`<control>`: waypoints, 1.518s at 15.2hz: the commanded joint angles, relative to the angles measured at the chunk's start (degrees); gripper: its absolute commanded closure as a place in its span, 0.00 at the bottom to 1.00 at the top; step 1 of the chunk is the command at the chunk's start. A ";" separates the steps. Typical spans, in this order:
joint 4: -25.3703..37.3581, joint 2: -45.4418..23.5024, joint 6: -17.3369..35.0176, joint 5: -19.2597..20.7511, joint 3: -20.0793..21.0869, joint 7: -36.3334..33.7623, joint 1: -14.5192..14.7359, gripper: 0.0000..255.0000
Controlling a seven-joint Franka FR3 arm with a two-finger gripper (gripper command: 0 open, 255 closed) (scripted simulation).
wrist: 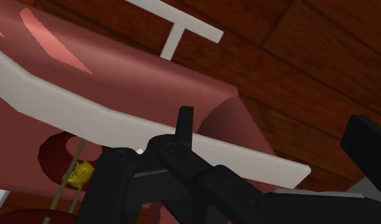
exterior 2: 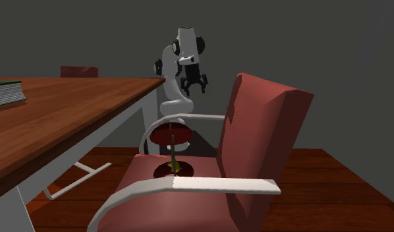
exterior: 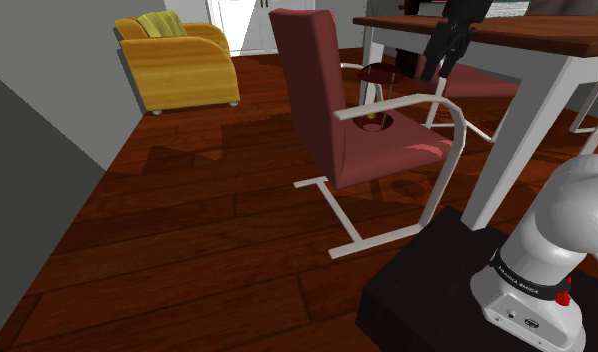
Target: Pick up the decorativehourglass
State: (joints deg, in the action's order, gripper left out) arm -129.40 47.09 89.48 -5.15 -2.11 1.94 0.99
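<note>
Hourglass [exterior 2: 172, 150] stands on red chair [exterior 2: 268, 125] between white armrests [exterior 2: 215, 186], table [exterior 2: 70, 105] alongside; end effector [exterior 2: 194, 87] hangs open.

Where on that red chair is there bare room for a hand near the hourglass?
In the shoulder view, the seat is bare from the hourglass to its front edge, between the armrests. Tight spot: the hourglass itself, with one of them crossing before it and the table close behind.

White lettering is running along the black band [exterior: 519, 281] of the arm [exterior: 562, 225], at four o'clock in the shoulder view, but is proving too small to read.
</note>
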 commanded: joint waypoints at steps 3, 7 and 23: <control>2.71 -5.22 -1.09 3.69 -0.79 4.53 0.52 0.00; 8.25 -15.51 -2.70 11.15 -1.67 13.12 1.29 0.00; 27.85 -52.57 -2.08 44.09 -0.27 40.06 2.60 0.00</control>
State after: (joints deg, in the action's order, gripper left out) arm -102.36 -0.41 86.85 37.74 -2.58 40.69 3.38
